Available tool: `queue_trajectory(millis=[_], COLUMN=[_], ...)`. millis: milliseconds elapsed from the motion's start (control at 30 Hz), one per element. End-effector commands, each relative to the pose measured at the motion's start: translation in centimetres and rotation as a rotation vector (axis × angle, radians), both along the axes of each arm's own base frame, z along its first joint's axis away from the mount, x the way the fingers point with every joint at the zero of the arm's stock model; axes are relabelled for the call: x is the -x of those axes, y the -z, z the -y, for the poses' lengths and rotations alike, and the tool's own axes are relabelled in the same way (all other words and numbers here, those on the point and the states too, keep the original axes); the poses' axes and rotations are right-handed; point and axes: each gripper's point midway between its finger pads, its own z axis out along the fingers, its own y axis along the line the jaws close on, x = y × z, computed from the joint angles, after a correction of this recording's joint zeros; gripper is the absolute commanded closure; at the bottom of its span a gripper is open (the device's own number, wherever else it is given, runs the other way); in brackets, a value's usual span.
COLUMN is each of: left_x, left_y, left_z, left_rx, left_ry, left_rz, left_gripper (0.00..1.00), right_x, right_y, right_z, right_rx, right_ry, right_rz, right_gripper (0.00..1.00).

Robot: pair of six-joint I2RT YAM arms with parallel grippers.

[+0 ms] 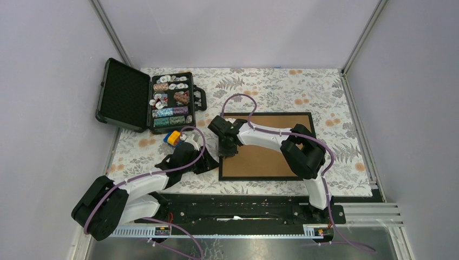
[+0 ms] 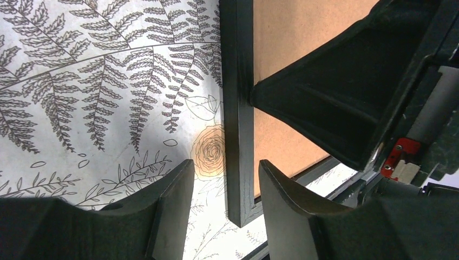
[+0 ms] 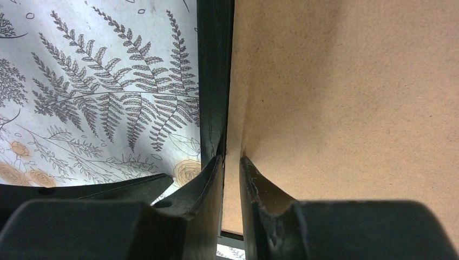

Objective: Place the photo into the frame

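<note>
The frame [image 1: 266, 178] lies face down on the cloth, thin black moulding around a brown backing board [image 1: 260, 157]. The photo is hidden. My left gripper [image 1: 212, 164] is at the frame's near-left corner. In the left wrist view it [image 2: 226, 162] stands open, straddling the moulding [image 2: 238, 81] with a gap on both sides. My right gripper [image 1: 228, 150] is over the frame's left side. Its jaws [image 3: 231, 157] are almost together at the seam between moulding [image 3: 214, 65] and board [image 3: 352, 108]. I cannot see whether they pinch the board's edge.
An open black case [image 1: 127, 95] with foam lid and rows of chips [image 1: 172, 103] stands at the back left. A small yellow and blue object [image 1: 173, 137] lies by the left arm. The fern-print cloth [image 1: 270, 86] covers the table; walls close it in on three sides.
</note>
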Motion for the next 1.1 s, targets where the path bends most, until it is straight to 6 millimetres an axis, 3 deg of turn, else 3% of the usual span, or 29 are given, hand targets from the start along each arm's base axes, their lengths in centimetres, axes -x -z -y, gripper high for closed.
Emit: queue_trajectory(millis=[0, 133, 333, 667, 1067], left_x=[-0.5, -0.6, -0.9, -0.9, -0.3], left_y=[-0.9, -0.6, 0.2, 1.6, 4.3], left_z=[0.2, 0.0, -0.3, -0.3, -1.6], left_rx=[0.022, 0.005, -0.034, -0.082, -0.253], left_ry=[0.0, -0.012, -0.03, -0.035, -0.116], left_rz=[0.038, 0.02, -0.007, -0.028, -0.041], left_gripper=[0.48, 0.48, 0.56, 0.54, 0.49], right_x=[1.1, 1.4, 1.4, 2.1, 1.6], right_y=[2.5, 3.2, 3.7, 5.1, 3.7], right_z=[1.4, 2.2, 2.9, 4.9, 3.8], right_rx=[0.109, 0.145, 0.175, 0.239, 0.193], right_ry=[-0.006, -0.003, -0.007, 0.02, 0.001], right_rz=[-0.027, -0.024, -0.018, -0.021, -0.001], right_gripper=[0.75, 0.81, 0.88, 0.96, 0.98])
